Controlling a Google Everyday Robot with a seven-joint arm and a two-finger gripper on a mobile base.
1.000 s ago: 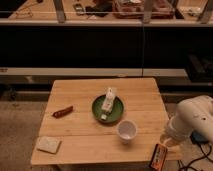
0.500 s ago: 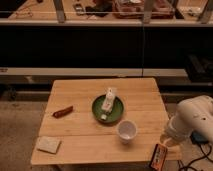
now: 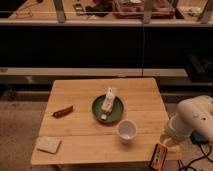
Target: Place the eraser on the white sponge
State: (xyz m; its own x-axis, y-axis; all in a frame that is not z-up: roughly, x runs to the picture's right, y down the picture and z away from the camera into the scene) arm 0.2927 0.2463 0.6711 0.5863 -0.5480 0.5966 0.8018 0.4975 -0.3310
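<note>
My gripper hangs at the table's front right corner, jaws empty above the eraser. The white sponge lies near the front left corner, well apart.

I can read no text anywhere here. The eraser, at the five o'clock corner of the table, shows an orange-red label face, but its print is too small to make out. My gripper sits at the eraser's one o'clock, well above it.
</note>
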